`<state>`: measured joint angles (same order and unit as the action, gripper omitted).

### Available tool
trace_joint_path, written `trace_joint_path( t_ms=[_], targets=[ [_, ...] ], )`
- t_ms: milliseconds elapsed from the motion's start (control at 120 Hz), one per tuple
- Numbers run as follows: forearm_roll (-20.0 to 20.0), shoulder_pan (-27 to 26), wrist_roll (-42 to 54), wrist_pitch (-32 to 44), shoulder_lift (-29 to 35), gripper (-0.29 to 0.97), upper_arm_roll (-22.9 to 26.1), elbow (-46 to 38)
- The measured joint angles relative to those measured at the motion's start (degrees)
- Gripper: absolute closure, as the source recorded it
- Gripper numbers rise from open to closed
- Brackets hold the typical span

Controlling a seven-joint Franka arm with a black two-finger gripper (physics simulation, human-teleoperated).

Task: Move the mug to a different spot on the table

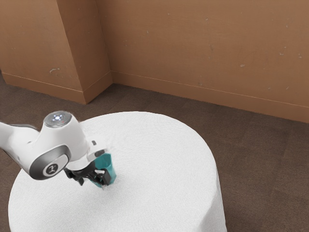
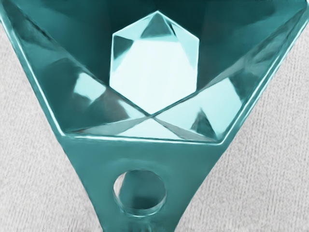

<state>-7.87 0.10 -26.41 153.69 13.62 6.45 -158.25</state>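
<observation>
Pincer (image 1: 94, 181) seemingly gripping mug (image 1: 107, 166), table (image 1: 164, 159), brown wall (image 1: 203, 43)

No writing, number or brand can be read anywhere in the room. The arm (image 1: 29, 145) has a small white mark on a dark round cap (image 1: 49, 169) at its joint, too small to make out. The teal mug (image 2: 154, 72) shows only glossy reflections.

Bare tabletop (image 1: 164, 154) extends from the mug (image 1: 108, 168) toward the exterior view's right. The arm (image 1: 53, 145) blocks approach from the exterior view's left.
</observation>
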Motion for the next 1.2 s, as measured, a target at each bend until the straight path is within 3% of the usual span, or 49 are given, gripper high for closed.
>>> trace_joint_path(
  t_ms=[225,650,767,950,1200],
  targets=[
    [0.0,2.5,-1.5,-0.8,3.9,0.02,0.2,-2.4],
    [0.1,1.9,-3.1,-4.3,8.0,0.00,0.8,-1.3],
    [2.4,1.3,-3.4,-7.1,11.8,0.00,1.3,-0.6],
    [3.9,2.2,-3.6,-13.3,11.0,0.00,-0.1,9.6],
    [4.0,2.5,0.7,-31.2,0.9,0.00,-3.2,34.7]
  ],
)
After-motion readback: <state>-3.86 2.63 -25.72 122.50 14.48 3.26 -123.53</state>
